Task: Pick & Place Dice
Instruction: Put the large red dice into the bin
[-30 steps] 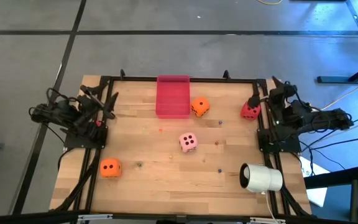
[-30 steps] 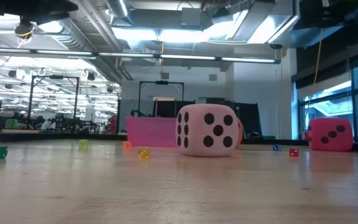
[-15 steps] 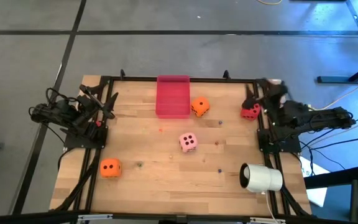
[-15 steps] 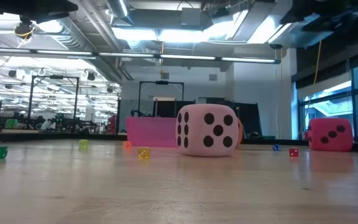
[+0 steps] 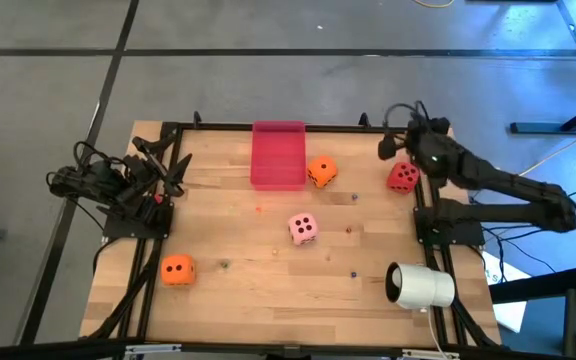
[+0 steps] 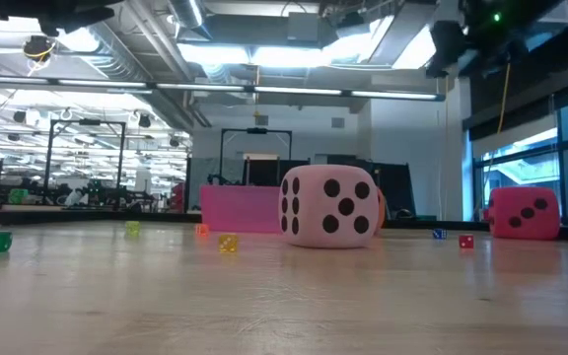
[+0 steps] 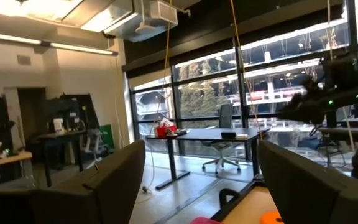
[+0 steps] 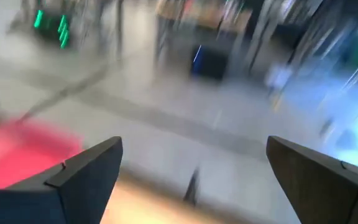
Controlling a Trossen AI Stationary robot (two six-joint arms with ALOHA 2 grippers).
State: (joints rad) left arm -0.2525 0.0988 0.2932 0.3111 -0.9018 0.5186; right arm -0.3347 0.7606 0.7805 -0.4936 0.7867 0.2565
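Hovering released, jaws wide, the right tool (image 5: 396, 148) risking a shove on the red die (image 5: 402, 177) lying just beneath and beside it at the counter (image 5: 248, 290) edge, possibly tipping it overboard during a hasty descent.

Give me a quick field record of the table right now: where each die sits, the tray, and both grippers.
red die: near the table's right edge, on the wood
orange die, far: just right of the pink tray, outside it
orange die, near: front left of the table
pale pink die: table centre
tray contents: no die in it
right gripper: open, empty, above the table's far right corner, beside the red die
left gripper: open, empty, at the left edge
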